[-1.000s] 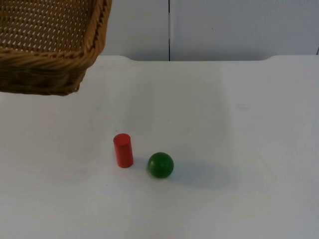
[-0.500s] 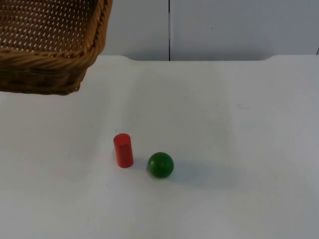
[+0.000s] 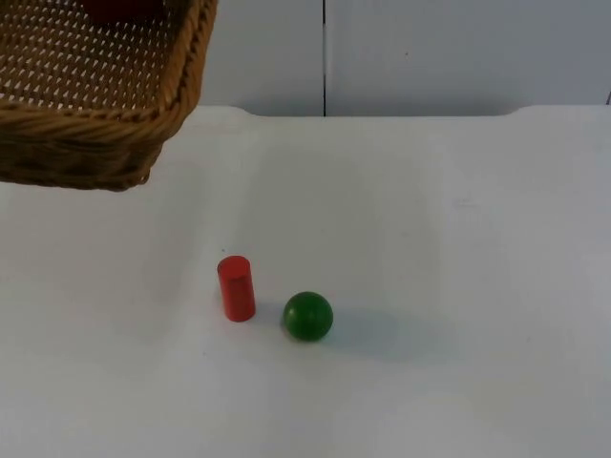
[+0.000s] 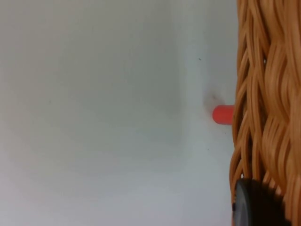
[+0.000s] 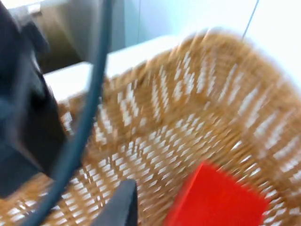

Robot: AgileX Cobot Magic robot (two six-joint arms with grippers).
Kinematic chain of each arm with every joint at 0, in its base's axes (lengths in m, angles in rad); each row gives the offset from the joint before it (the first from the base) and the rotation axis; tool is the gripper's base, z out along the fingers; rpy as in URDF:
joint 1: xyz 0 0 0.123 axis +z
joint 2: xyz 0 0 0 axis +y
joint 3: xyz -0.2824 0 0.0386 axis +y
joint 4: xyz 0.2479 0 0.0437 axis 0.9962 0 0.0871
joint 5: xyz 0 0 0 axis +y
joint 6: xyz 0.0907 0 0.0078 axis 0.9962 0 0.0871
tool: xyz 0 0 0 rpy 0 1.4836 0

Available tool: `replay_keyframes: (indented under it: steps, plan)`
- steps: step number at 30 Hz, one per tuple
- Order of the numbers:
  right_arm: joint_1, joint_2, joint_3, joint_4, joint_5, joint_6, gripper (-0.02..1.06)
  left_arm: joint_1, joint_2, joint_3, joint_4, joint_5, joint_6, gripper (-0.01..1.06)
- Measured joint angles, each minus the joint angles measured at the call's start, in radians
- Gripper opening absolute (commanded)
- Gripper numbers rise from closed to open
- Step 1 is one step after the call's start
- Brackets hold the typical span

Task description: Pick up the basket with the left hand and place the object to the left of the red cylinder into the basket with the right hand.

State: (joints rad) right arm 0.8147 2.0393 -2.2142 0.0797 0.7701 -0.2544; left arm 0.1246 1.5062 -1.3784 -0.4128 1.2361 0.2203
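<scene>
Since the earlier top pictures the basket (image 3: 100,91) has shifted slightly, and a dark red shape now shows over its far edge, where none was before. From the top, the wicker basket hangs off the table (image 3: 458,286) at the far left, lifted so that its open mouth faces up to take a drop. On the white surface the red cylinder (image 3: 236,288) stands upright with a green ball (image 3: 307,316) just beside it on its right; no object lies to its left now, which suggests the task's thing is already up at the basket.

Along the left wrist, the basket's woven wall (image 4: 265,108) runs close past the camera, with a black fingertip (image 4: 256,205) against the weave. I judge the left gripper to be clamped on that wall, carrying the basket, though the other finger is hidden. Well below, the red cylinder (image 4: 223,114) peeps out beside the wall.

Along the right wrist, blurred by motion, a red block (image 5: 216,197) sits just ahead of the right gripper's fingertip (image 5: 120,205), over the basket's woven floor (image 5: 169,122). Whether the fingers are closed on the block or have released it, I cannot tell; nor whether the block rests on the weave or hangs above it. The block is inside the rim, so I judge the placing is at or near its end
</scene>
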Motion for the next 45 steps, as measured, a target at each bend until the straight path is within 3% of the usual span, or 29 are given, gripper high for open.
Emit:
replay_keyframes:
  steps: [6, 9, 12, 13, 17, 18, 22, 27, 32, 40, 45]
  plan:
    - [0.0, -0.181, 0.008, -0.02, 0.114, 0.0, 1.05, 0.0, 0.0, 0.0, 0.0, 0.0, 0.008, 0.0]
    - [0.0, -0.251, 0.063, -0.02, 0.123, 0.0, 1.05, 0.0, 0.0, 0.001, 0.0, 0.0, 0.008, 0.0]
    - [0.0, -0.374, 0.234, -0.02, 0.085, 0.0, 1.05, 0.0, 0.0, 0.001, 0.0, 0.0, 0.008, 0.0]
    - [0.0, -0.374, 0.234, -0.02, 0.085, 0.0, 1.05, 0.0, 0.0, 0.001, 0.0, 0.0, 0.008, 0.0]
    - [0.0, -0.562, 0.589, -0.022, -0.044, 0.033, 1.05, 0.0, 0.0, 0.001, 0.0, 0.0, 0.014, 0.0]
    - [0.0, -0.562, 0.589, -0.022, -0.044, 0.033, 1.05, 0.0, 0.0, 0.001, 0.0, 0.0, 0.014, 0.0]
    - [0.0, -0.743, 0.868, -0.021, -0.162, 0.072, 1.05, 0.0, 0.003, 0.001, 0.0, 0.0, 0.015, 0.0]
    - [0.0, -0.89, 1.064, -0.021, -0.219, 0.08, 1.05, 0.0, 0.03, 0.001, 0.0, 0.0, 0.015, 0.0]
    - [0.0, -0.999, 1.193, -0.008, -0.232, 0.082, 1.05, 0.0, 0.095, 0.001, -0.05, -0.034, 0.031, 0.0]
    - [0.0, -1.107, 1.283, -0.001, -0.234, 0.082, 1.05, 0.0, 0.236, -0.008, -0.164, -0.121, 0.076, 0.0]
    - [0.0, -1.188, 1.311, -0.001, -0.234, 0.082, 1.05, -0.029, 0.376, -0.125, -0.179, -0.164, 0.084, 0.0]
